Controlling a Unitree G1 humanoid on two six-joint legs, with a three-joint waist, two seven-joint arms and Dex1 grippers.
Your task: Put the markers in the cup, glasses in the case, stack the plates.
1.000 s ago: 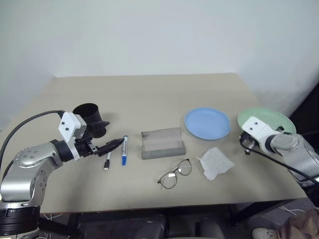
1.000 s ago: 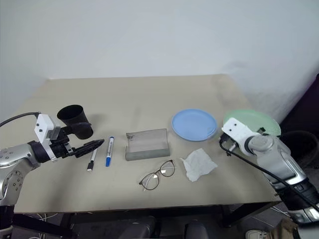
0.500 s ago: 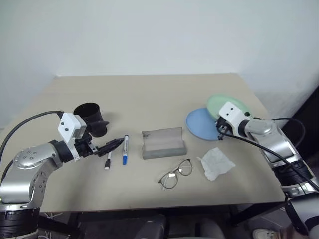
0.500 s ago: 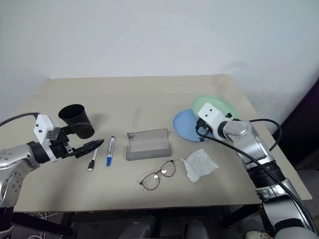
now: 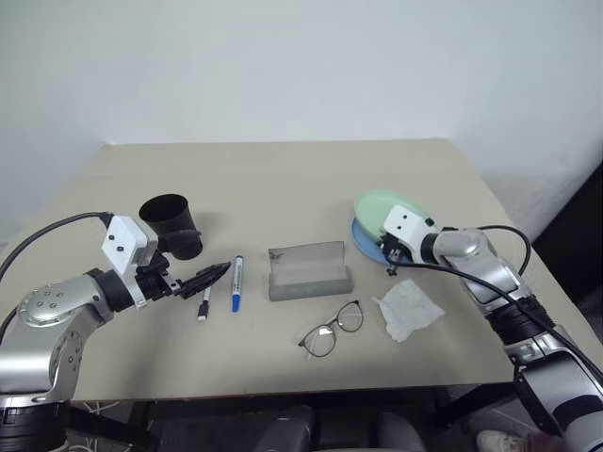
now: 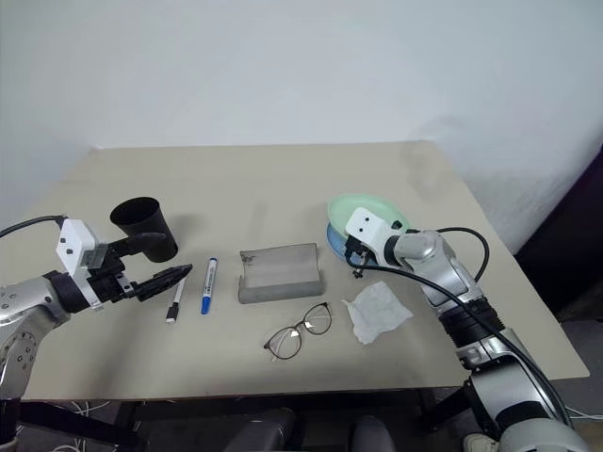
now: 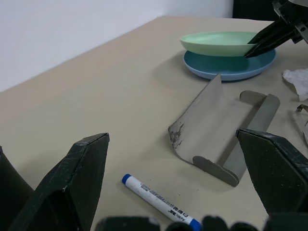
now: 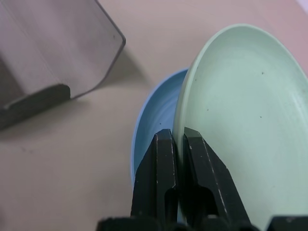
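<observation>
The white tissue [image 5: 407, 309] lies crumpled on the table [image 5: 283, 179], just beside my right gripper [image 5: 390, 268], on the side nearer to me and a little to the right of its fingertips. It does not touch them. From my left gripper [image 5: 212, 275] the tissue is well apart, far over to the right. The table is a plain beige top and runs under both my grippers; behind it, past the fingertips, a pale bare wall [image 5: 283, 66] rises. To the right of my right gripper, beyond the table's edge, there is something dark [image 5: 586, 212]. I think it is a piece of furniture, but I cannot tell.
</observation>
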